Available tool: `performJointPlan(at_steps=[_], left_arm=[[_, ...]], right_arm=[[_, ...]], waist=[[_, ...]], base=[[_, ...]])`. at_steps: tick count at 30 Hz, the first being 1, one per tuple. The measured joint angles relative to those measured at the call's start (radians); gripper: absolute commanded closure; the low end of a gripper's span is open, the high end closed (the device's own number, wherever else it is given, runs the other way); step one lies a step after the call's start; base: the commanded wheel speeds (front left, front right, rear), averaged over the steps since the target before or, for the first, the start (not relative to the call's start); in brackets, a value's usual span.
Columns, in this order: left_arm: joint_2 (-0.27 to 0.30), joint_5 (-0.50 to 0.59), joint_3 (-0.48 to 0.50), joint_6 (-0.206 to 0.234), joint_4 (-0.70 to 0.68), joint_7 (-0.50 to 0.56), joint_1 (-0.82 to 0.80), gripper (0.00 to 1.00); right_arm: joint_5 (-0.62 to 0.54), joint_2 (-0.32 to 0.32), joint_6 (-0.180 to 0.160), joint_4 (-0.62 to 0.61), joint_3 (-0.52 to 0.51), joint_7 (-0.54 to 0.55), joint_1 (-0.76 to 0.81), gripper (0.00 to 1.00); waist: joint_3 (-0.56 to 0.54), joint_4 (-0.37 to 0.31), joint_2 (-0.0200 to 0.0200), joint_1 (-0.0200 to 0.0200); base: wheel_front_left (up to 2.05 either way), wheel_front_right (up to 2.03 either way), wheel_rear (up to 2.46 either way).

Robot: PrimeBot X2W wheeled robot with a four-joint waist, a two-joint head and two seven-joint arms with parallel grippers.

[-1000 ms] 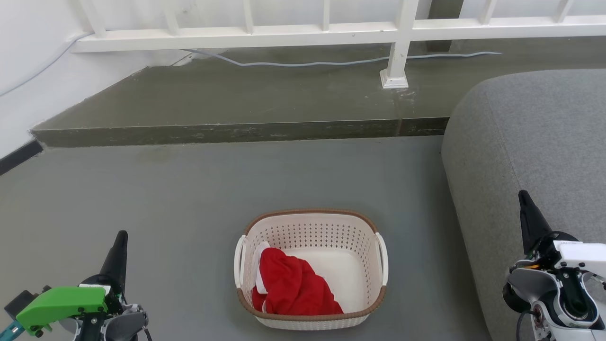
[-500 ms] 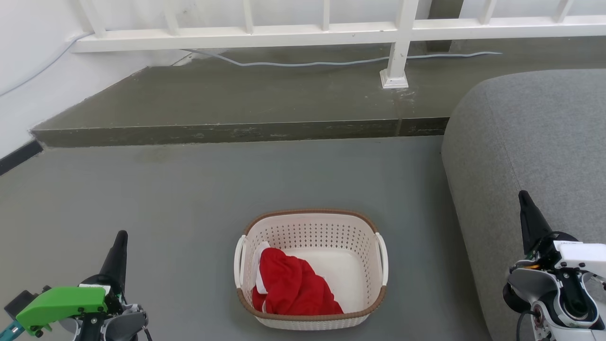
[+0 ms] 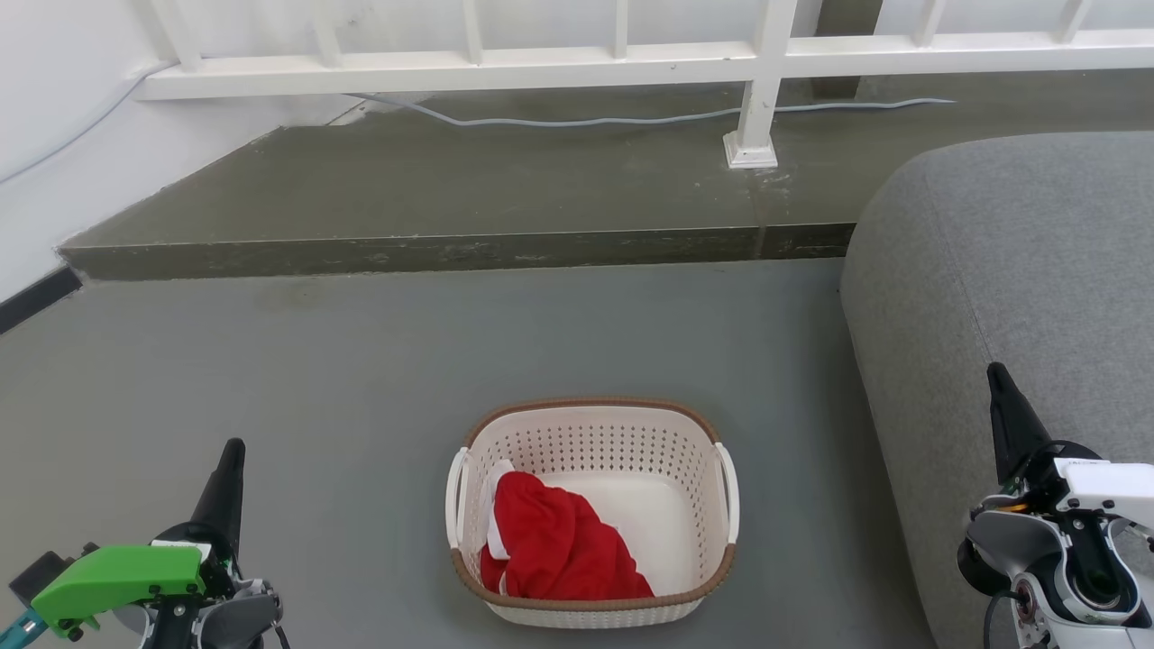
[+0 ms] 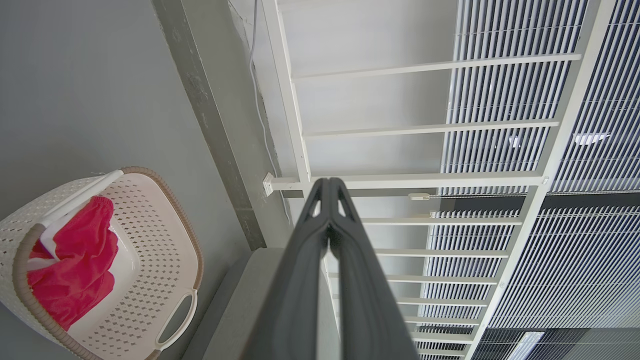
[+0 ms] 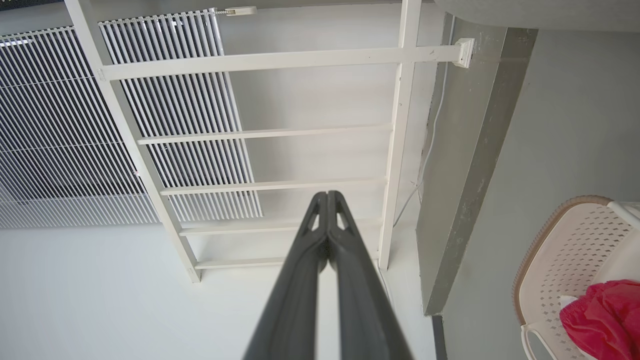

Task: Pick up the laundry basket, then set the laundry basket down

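- One laundry basket sits on the floor, holding one red garment.
- Two grippers: left gripper and right gripper, both clenched, empty, touching nothing.

- No text, label, brand, number or sign can be read anywhere (the laundry basket and the sofa show plain surfaces).

Grey floor, raised step, grey sofa.
A white railing is standing on the step, a pale cable is trailing beneath it, and a white wall is rising at left.
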Motion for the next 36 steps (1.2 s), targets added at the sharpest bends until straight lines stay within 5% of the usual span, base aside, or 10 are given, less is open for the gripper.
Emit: performJointPlan(at_steps=[36], left_arm=[[-0.001, 0.000, 0.001, 0.000, 0.000, 0.001, 0.000, 1.00]], right_arm=[[0.000, 0.003, 0.000, -0.001, -0.004, 0.001, 0.000, 1.00]], waist=[[0.000, 0.000, 0.0000, 0.0000]], base=[[0.00, 0.00, 0.00]])
